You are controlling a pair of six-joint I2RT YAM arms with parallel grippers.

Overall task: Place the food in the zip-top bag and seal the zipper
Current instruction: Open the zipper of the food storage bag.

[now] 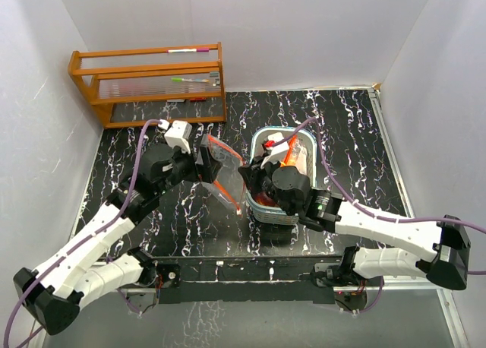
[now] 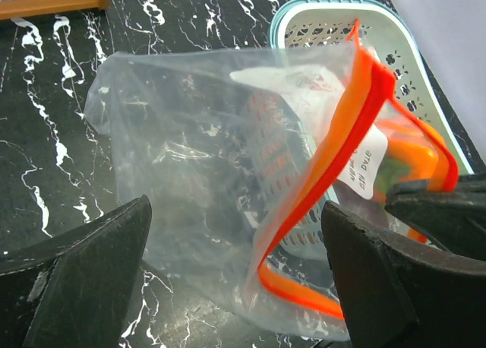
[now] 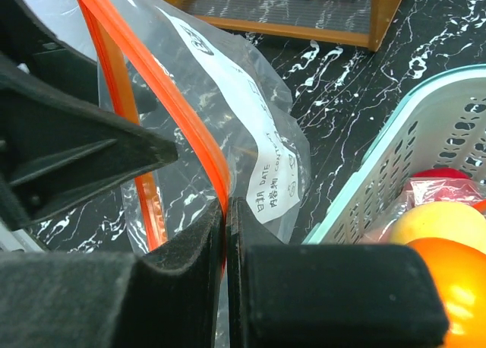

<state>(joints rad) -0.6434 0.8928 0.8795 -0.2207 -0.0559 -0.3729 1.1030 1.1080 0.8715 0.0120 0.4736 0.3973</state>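
Right hand is clamped on the orange zipper edge of the clear bag, held beside the basket. Left hand is spread wide, gripping nothing. The fruit sits in the basket. The bag looks empty, so filling and sealing remain.

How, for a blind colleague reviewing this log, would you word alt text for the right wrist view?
The right gripper pinches the orange zipper edge of a clear, white-labelled zip-top bag, black marbled table behind. At right, a pale-blue slatted basket holds orange, yellow and red fruits.
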